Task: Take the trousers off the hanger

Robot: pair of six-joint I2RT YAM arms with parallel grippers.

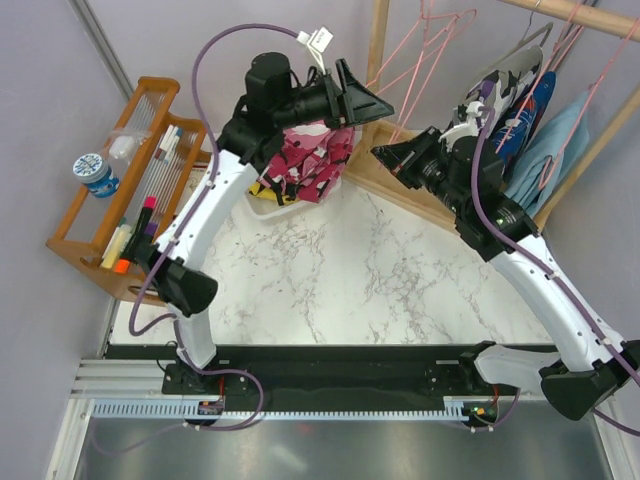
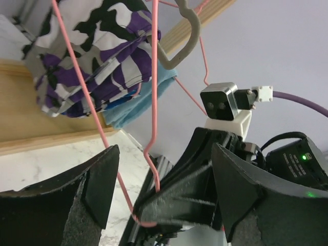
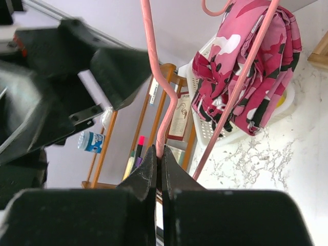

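Note:
The pink camouflage trousers (image 1: 310,160) lie heaped in a white basket (image 1: 262,205) at the back of the table; they also show in the right wrist view (image 3: 246,61). A sliver of yellow (image 3: 281,98) shows under them in the basket. My right gripper (image 1: 380,153) is shut on the wire of a pink hanger (image 3: 163,113), pinched at its fingertips (image 3: 160,149). The wire that shows is bare. My left gripper (image 1: 368,90) is open, its jaws wide apart on either side of that hanger (image 2: 154,102), touching nothing.
A wooden rail frame (image 1: 378,40) at the back right carries empty pink hangers (image 1: 430,45), a purple-white camouflage garment (image 2: 92,56) on a grey hanger (image 2: 187,41), and a light blue garment (image 1: 545,150). A wooden rack (image 1: 120,190) with pens and a bottle (image 1: 95,175) stands at the left.

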